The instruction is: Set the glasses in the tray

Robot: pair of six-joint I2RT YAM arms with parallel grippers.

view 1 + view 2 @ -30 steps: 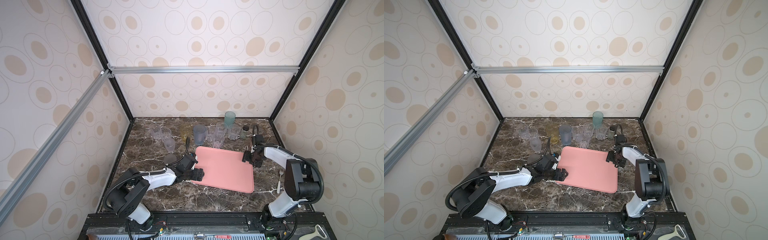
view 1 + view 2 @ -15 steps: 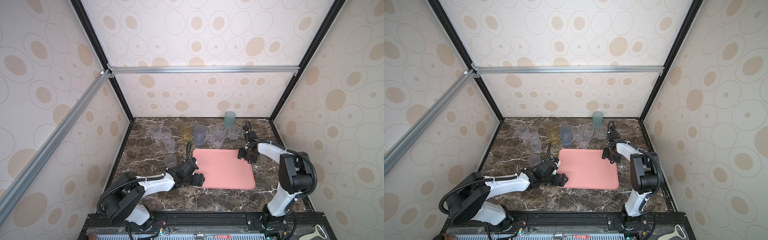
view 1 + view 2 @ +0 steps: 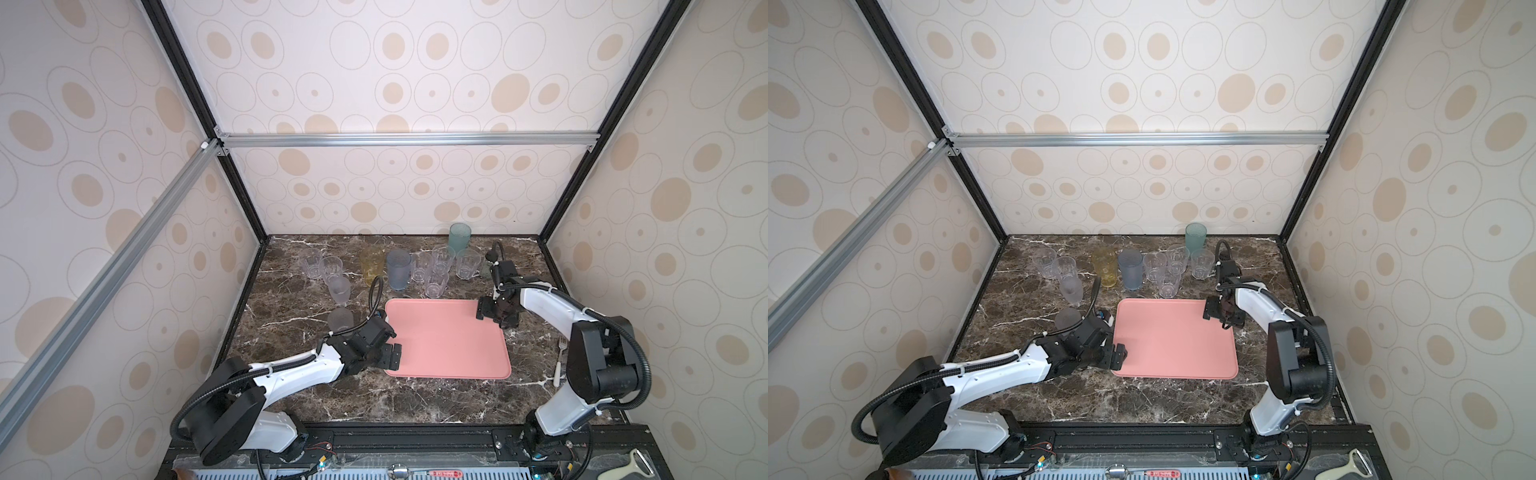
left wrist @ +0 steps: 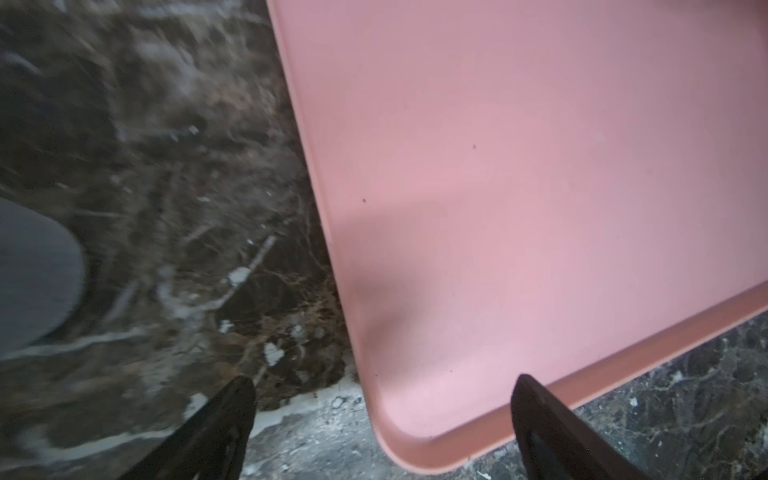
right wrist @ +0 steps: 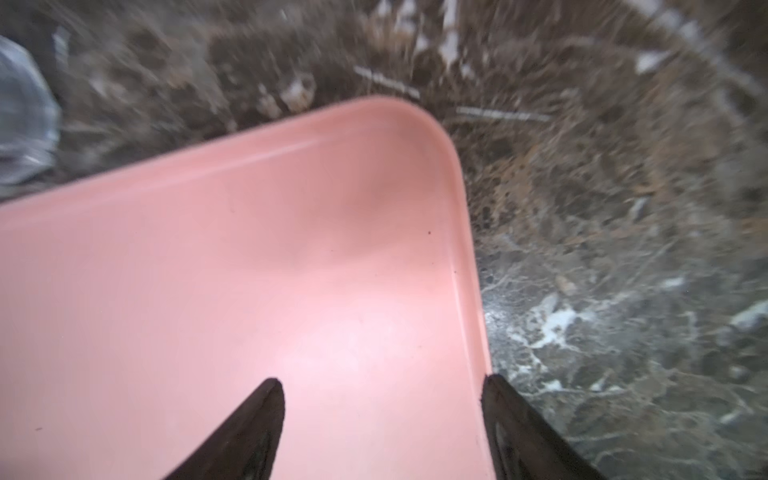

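Left wrist view: left tool (image 4: 384,379) apart, astride a tray (image 4: 540,166) corner; right wrist view: right tool (image 5: 382,380) apart at another.

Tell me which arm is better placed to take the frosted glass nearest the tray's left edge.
Left. The left gripper is open at the tray's near-left corner, with the frosted glass standing close behind it. The right gripper is across the tray, at its far-right corner.
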